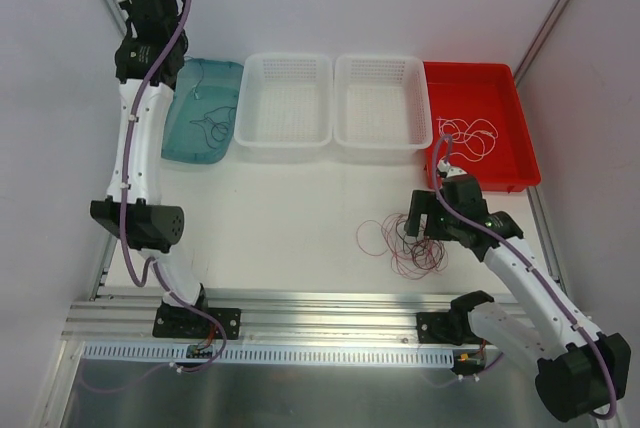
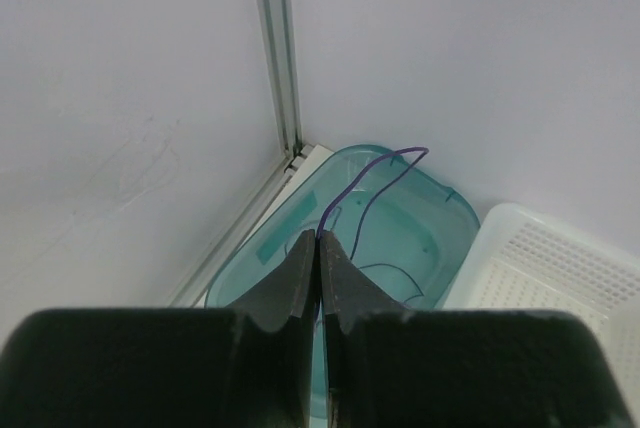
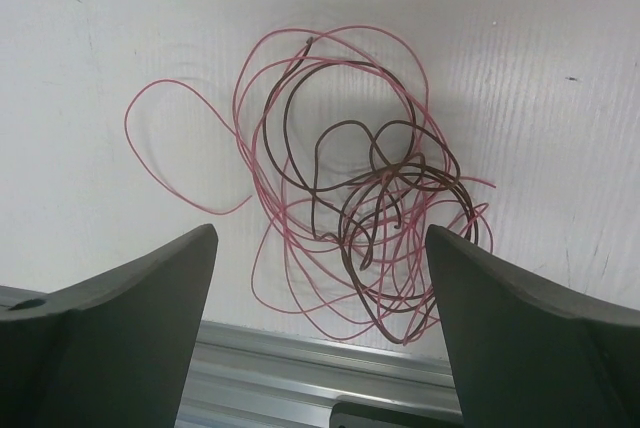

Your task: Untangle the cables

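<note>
- Your left gripper [image 2: 320,238] is raised at the far left corner, above the teal tray [image 2: 300,210]; its fingers are pressed together and pinch a thin purple strand [image 2: 352,191] at their tips.
- That strand rises from the fingertips, arches over the far end of the tray and drops back down into it; a dark strand [image 2: 385,270] lies on the tray floor.
- Your right gripper [image 3: 320,238] hangs over the near right part of the table [image 1: 300,208] with its fingers [image 3: 140,318] spread wide and nothing between them; neither finger touches a cable.
- The tangle lies flat on the table right under that gripper, just far of the aluminium rail [image 3: 300,358]; a pink cable [image 3: 180,88] runs in wide loops, one loop reaching out to the left; a brown cable [image 3: 300,153] coils through the middle, crossing the pink one many times.
- The red tray [image 1: 470,73] at the far right holds loose white cables [image 1: 468,138]; they lie apart from the tangle.
- Between the two trays stand the left white basket [image 1: 285,56] and the right white basket [image 1: 382,58], side by side and touching.
</note>
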